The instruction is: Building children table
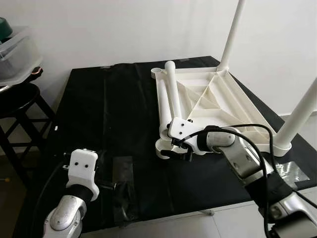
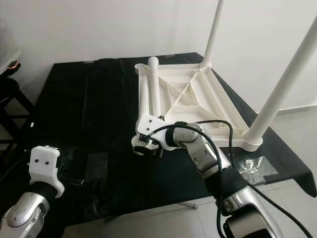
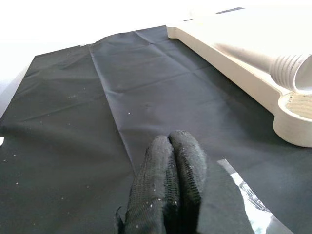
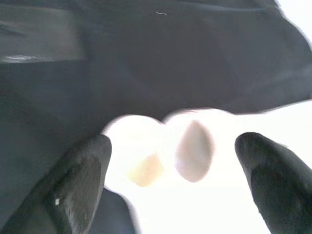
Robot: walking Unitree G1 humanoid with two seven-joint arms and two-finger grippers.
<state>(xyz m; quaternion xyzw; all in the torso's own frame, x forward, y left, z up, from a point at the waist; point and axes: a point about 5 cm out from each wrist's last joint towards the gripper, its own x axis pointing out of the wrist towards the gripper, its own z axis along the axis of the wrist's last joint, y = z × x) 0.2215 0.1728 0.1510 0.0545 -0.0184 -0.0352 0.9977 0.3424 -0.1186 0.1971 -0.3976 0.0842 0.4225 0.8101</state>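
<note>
Tabletop [image 1: 233,99] lies upside down on black cloth [image 1: 114,114]; two legs stand screwed in. Loose leg [image 1: 172,91] lies along its near-left edge. Right gripper [image 1: 179,148] open, fingers astride the leg's threaded end, not gripping. Left gripper [image 3: 170,161] closed, empty. Best: clamp near threads, lift vertical over corner socket [image 1: 163,147].
</note>
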